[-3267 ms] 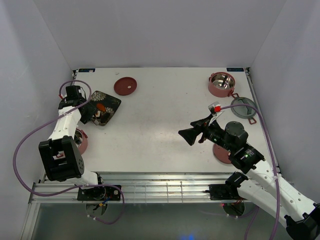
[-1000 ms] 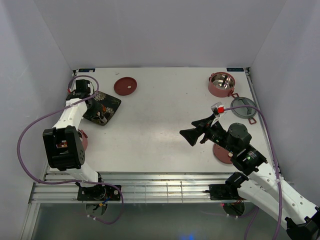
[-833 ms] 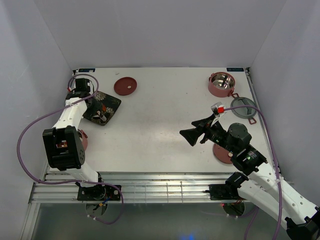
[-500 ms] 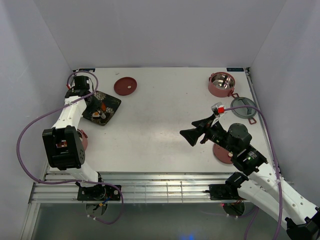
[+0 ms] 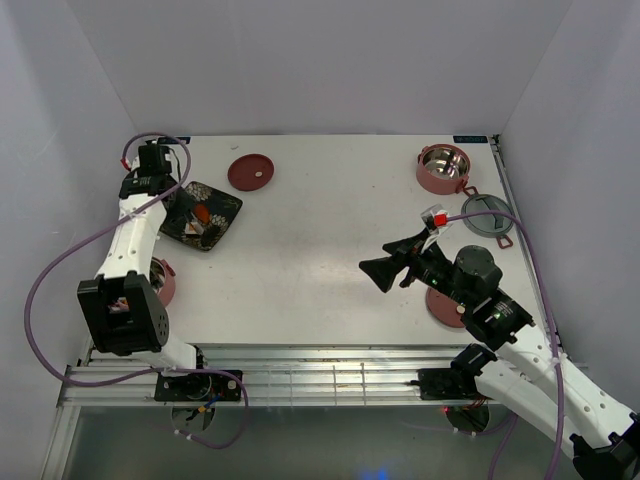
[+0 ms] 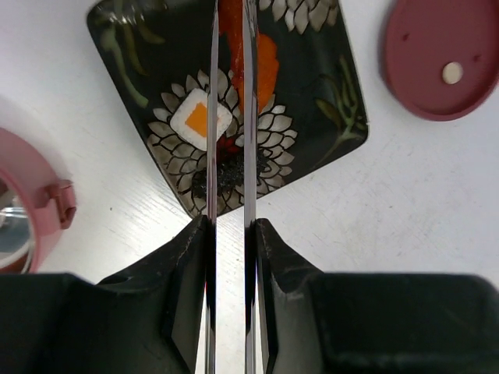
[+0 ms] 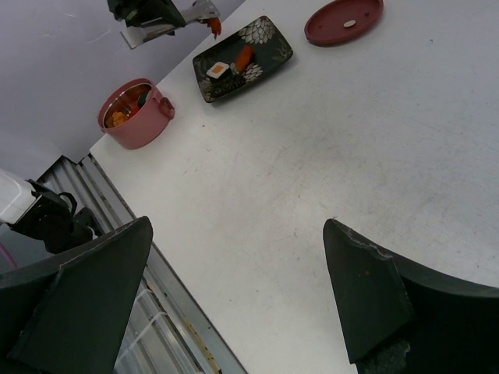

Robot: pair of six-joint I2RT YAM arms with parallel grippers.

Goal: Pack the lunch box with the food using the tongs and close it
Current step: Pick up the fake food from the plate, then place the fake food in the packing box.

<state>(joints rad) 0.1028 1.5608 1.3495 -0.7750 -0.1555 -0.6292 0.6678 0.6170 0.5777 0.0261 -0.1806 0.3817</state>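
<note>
Left tool [image 6: 228, 231] is clamped on the tongs [image 6: 211, 148], whose tips seem to pinch an orange-red piece [image 7: 212, 28] above the plate [image 6: 331, 117] at upper left of the top view; right tool [image 5: 376, 271] hangs empty, jaws wide apart, right of centre over the worktop [image 5: 300, 250]. Main risk: piece slips off the thin tips on the way to the lunch box tier [image 7: 129, 134] at the left edge, since the squeeze goes through springy arms; tongs could twist in the tool; tier sits close under the left arm [image 5: 135, 235], so a low swing could knock it.
</note>
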